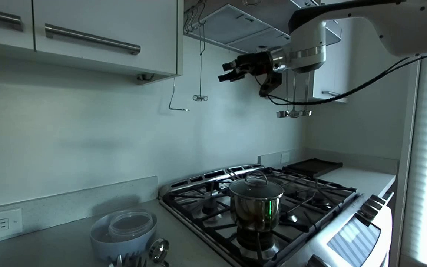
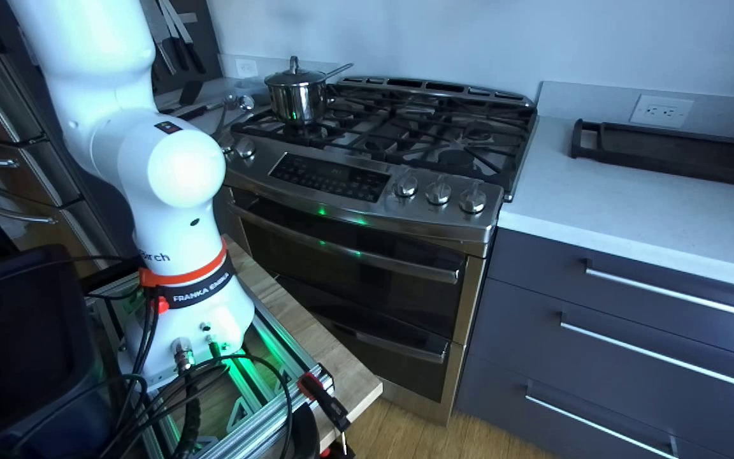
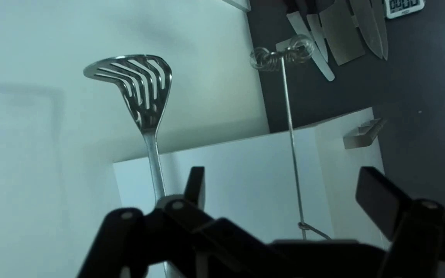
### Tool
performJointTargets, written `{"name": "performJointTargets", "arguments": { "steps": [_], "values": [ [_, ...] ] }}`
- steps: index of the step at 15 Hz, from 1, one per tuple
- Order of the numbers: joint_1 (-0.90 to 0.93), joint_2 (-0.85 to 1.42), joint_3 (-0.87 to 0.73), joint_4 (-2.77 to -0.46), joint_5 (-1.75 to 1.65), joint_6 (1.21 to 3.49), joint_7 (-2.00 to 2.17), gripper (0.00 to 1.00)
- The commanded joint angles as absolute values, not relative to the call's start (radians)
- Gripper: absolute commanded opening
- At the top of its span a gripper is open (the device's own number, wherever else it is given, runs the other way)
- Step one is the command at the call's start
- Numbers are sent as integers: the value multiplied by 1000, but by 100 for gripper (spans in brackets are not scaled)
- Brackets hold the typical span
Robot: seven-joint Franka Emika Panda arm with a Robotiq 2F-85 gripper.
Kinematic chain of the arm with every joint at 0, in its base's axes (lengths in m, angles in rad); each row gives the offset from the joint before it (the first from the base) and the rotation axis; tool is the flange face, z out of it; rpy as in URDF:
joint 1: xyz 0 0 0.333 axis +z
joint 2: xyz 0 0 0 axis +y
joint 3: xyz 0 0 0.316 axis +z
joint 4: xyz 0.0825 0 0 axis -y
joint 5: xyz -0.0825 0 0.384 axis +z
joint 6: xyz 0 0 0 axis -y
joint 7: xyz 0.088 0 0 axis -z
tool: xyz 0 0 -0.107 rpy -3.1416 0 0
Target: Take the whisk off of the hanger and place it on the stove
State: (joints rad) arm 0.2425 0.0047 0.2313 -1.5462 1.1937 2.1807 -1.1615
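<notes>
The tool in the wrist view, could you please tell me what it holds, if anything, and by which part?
Nothing is held: the tool is open, and the whisk hangs clear of it in an exterior view.

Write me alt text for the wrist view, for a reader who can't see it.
A slim metal whisk with a coiled head appears between the open jaws of the black gripper, not held. Left of it in the picture is a slotted metal utensil; beyond are a white cabinet and, at upper right, knives against a dark surface.
</notes>
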Motion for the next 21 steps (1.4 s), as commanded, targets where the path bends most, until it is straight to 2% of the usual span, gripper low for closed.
{"name": "performJointTargets", "arguments": {
  "steps": [1,10,21],
  "values": [
    [257,68,253,-1451,1183,2147,-1196,100],
    [272,95,275,-1431,1193,2169,-1200,100],
    [281,171,308,-1360,1318,2246,-1474,100]
  ]
}}
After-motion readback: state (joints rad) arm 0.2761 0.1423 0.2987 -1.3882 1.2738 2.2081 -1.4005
